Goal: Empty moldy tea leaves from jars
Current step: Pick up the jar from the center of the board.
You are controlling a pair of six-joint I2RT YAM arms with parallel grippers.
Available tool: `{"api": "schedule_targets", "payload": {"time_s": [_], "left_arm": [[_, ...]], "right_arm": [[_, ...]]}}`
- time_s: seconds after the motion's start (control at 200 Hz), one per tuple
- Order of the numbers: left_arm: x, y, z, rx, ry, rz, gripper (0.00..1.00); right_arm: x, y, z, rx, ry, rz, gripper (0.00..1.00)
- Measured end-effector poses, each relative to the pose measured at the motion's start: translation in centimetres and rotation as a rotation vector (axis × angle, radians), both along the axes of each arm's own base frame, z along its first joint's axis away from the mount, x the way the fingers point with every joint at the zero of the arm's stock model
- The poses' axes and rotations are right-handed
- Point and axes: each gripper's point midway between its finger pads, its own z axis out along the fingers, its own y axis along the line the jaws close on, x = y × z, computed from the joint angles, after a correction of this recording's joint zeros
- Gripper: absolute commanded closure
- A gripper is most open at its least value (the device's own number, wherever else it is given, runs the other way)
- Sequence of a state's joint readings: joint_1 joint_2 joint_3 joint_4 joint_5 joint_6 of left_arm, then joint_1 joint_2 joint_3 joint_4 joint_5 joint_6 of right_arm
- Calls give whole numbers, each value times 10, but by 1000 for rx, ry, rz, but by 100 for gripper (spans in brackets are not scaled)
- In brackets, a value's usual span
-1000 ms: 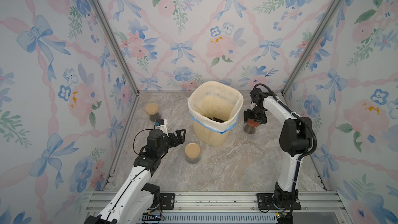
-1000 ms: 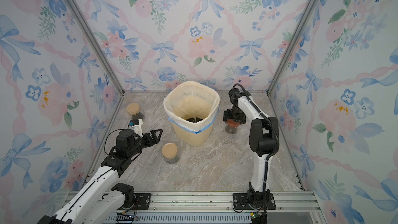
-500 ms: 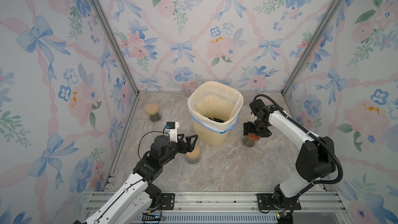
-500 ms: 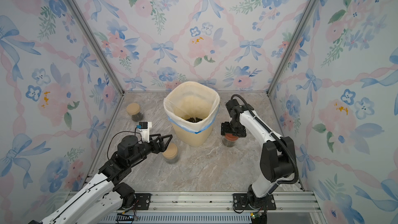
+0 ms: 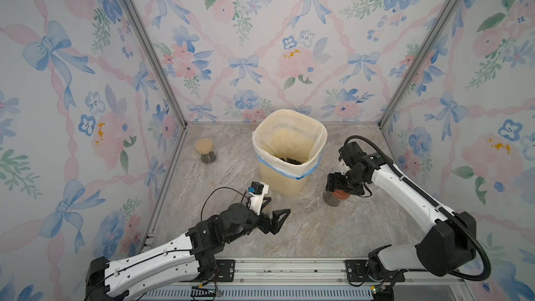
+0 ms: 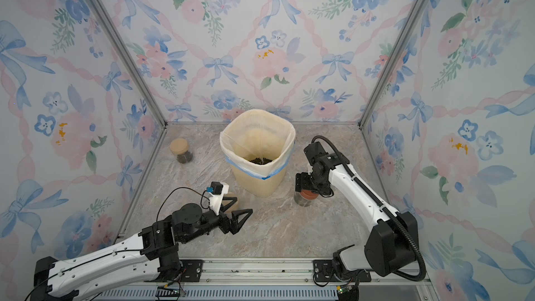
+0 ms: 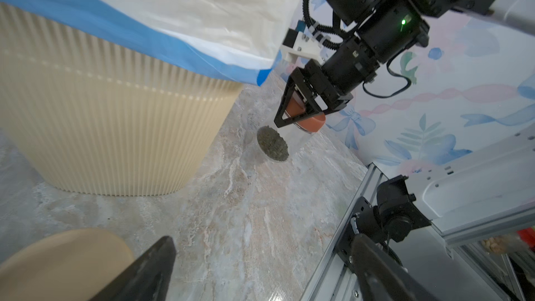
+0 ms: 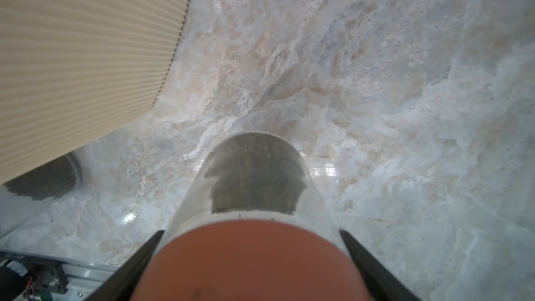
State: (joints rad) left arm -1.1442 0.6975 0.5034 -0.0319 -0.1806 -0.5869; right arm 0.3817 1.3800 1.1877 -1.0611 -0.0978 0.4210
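Tan-lidded jar 1 (image 5: 205, 152) stands upright w/ dark tea leaves (image 5: 209, 157) in its base. It is well apart from L gripper (image 5: 276, 208), off to its side by the wall corner.

L gripper hangs well above the marble table (image 5: 312, 227), jaws spread wide, nothing btwn them. Jar 2 (image 6: 235, 205), also tan lid, sits just beside one L finger, outside the gap. In L wrist view only its lid (image 7: 58, 259) shows, next to that finger (image 7: 144, 270).

Ahead of L gripper is the cream ribbed bin (image 5: 285, 180), w/ a white liner (image 5: 314, 154), blue-edged, folded over the rim. More tea leaves lie heaped at the bin's bottom. Bin stands back from the two grippers & leaves the direct line across clear.

Right of the bin, R gripper (image 5: 337, 191) is clamped on the reddish-brown lid (image 8: 252, 259) of jar 3 (image 7: 275, 146). Jar 3 is tilted, leaves packed at its base end. Can't tell if its base touches the table. Bin wall is close beside R gripper.
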Motion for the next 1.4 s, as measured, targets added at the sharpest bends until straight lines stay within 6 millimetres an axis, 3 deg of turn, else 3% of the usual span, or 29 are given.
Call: {"api": "schedule_targets", "payload": {"time_s": [0.165, 0.495, 0.735, 1.05, 1.4], "left_arm": [[-13, -13, -8, 43, -24, -53, 2], [-22, -36, 9, 16, -229, -184, 2], [-32, -61, 8, 96, -349, -326, 2], [-28, -91, 35, 111, -449, -383, 2], [-19, -108, 25, 182, -477, -388, 2]], "right_arm": [[-19, 7, 19, 72, -18, 12, 21], [-52, 22, 45, 231, 15, 33, 22], [-61, 35, 61, 318, 40, 57, 22], [-72, 52, 85, 417, 50, 103, 22], [-84, 63, 102, 480, 71, 148, 23]]}}
